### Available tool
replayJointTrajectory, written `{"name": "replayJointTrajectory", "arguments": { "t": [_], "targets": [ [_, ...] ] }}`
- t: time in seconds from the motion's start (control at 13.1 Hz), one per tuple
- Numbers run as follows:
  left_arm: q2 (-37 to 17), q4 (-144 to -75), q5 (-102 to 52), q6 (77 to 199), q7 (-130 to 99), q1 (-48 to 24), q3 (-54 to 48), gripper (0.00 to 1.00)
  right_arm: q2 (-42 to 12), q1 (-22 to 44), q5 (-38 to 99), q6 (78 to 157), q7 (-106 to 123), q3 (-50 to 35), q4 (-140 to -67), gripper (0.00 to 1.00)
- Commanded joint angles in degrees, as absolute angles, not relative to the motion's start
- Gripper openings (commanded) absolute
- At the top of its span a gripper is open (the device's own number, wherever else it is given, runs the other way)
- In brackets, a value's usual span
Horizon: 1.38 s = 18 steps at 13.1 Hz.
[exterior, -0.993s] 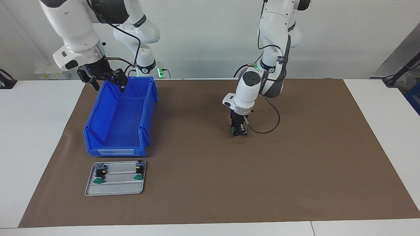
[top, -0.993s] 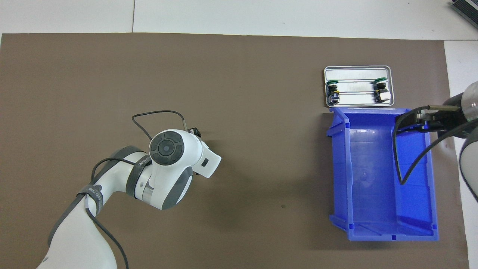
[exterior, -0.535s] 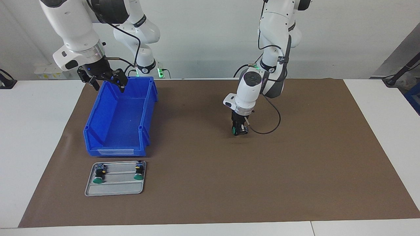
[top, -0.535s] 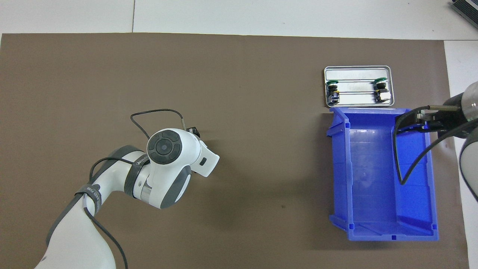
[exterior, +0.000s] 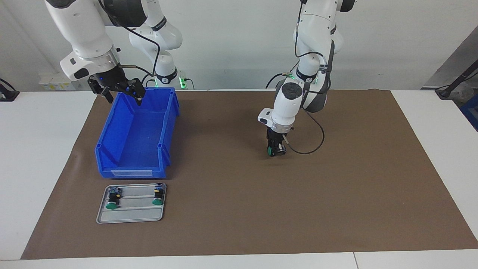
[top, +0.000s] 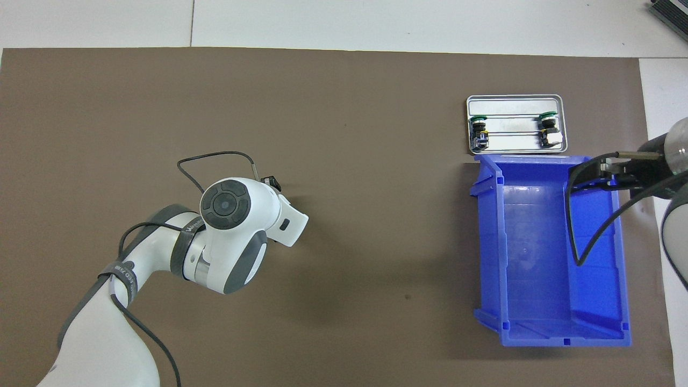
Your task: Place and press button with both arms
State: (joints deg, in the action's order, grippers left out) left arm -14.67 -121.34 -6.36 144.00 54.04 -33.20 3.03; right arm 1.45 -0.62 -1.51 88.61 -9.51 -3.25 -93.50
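Since the earlier frame the left gripper (exterior: 275, 150) has shifted a little toward the left arm's end of the table, carrying the button (exterior: 269, 150) with it; nothing else has changed place.

The right gripper (exterior: 121, 91) waits high over the bin (exterior: 112, 129), toward the end farther from the robots, its fingers spread wide and holding nothing. The bin itself is blue, with nothing in it, and sits on the brown mat (exterior: 354, 186) toward the right arm's end of the table.

Near the middle of the mat, the left gripper points straight down, its fingers closed on the button's dark body, with the green cap turned sideways. The button sits very low at the mat; whether it touches cannot be told. In the overhead view the arm's wrist (top: 231, 207) hides the button and most of the gripper.

Farther from the robots, just beside the bin's end wall, lies a metal tray (exterior: 130, 216). Two more green-capped buttons rest in it, one (exterior: 111, 202) at each end, the other (exterior: 157, 198) nearer the table's middle.
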Motion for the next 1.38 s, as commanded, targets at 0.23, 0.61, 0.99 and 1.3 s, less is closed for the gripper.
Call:
{"name": "replayJointTrajectory", "arguments": {
  "t": [0.23, 0.61, 0.99, 1.3],
  "targets": [
    [-14.4, -117.0, -16.6, 144.1, 56.3, -28.2, 2.5, 0.02, 2.9, -1.1, -0.9, 89.6, -8.3, -3.5, -95.3, 1.0],
    [-13.1, -113.3, -19.8, 135.0, 61.5, -24.5, 2.1, 0.0, 2.9, -1.1, -0.9, 89.6, -8.3, -3.5, -95.3, 1.0],
    [-12.3, -108.5, -31.6, 121.7, 71.0, -17.7, 2.3, 0.0, 2.9, -1.1, -0.9, 89.6, -8.3, -3.5, -95.3, 1.0],
    [-9.7, -114.1, -45.9, 121.1, 87.1, -12.3, 2.5, 0.0, 2.9, -1.1, -0.9, 89.6, -8.3, -3.5, -95.3, 1.0]
  ]
}}
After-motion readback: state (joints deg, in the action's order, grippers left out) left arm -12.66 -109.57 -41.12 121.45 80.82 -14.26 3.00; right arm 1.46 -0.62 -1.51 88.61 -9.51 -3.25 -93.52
